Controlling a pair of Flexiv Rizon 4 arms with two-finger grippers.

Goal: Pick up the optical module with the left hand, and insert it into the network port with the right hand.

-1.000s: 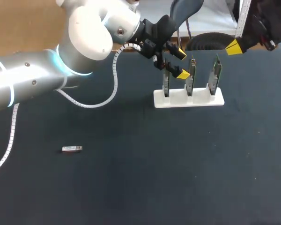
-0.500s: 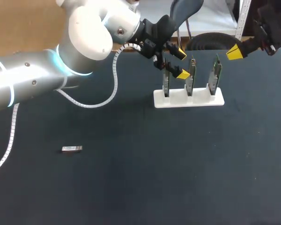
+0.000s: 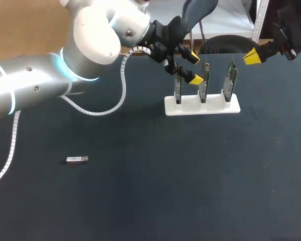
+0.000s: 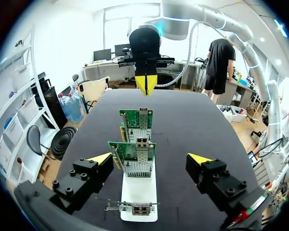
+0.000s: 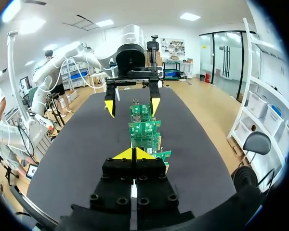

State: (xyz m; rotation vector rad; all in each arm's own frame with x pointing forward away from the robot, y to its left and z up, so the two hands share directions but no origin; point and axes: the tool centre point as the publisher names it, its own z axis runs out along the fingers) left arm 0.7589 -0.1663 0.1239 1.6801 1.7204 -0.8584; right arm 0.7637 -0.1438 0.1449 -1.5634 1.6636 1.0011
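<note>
The optical module (image 3: 77,159), a small silver bar, lies flat on the dark table at the left, far from both grippers. Three green network cards (image 3: 203,83) stand upright in a white stand (image 3: 202,106) at the back. My left gripper (image 3: 194,68) hangs open over the leftmost card, holding nothing. In the left wrist view its gripper (image 4: 150,159) straddles the cards (image 4: 133,153) and their metal ports (image 4: 142,144). My right gripper (image 3: 252,56) is shut and empty, above and to the right of the stand. In the right wrist view that gripper (image 5: 134,154) points along the row of cards (image 5: 144,129).
The white cable (image 3: 121,95) of my left arm loops down over the table left of the stand. The big left arm (image 3: 35,85) spans the back left. Bare dark tabletop (image 3: 155,181) lies between the module and the stand.
My right gripper has shifted slightly down and right above the stand's far side. The left arm and the module have not moved.
</note>
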